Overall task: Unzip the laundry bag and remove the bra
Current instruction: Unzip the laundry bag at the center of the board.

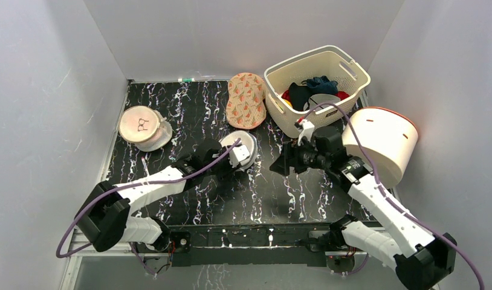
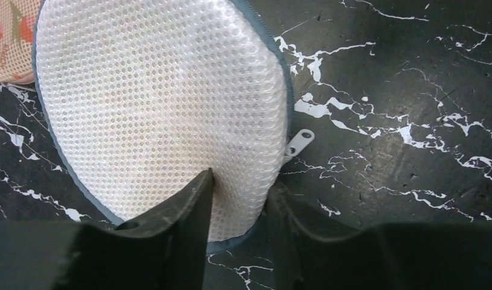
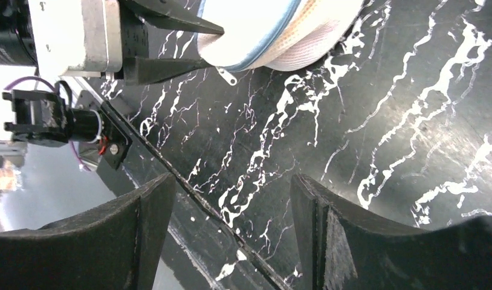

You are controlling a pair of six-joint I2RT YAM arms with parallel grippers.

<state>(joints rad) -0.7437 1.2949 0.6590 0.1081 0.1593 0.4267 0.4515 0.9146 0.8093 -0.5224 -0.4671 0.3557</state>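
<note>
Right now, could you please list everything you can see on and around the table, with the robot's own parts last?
round white mesh laundry bag: one, white with a grey-blue rim, table centre
metal zip pull: one, silver, sticking out from that bag's rim
round white bag with a black bra drawing: one, white, far left
peach patterned mesh pouch: one, peach with orange marks, far centre
cream slotted plastic basket: one, cream, far right
clothes: several, dark blue, black and red, inside the basket
white cylindrical drum: one, white with a red rim, right edge
black white-veined table: one
left end effector: closed on the laundry bag's edge
right end effector: open, empty, over bare table
</note>
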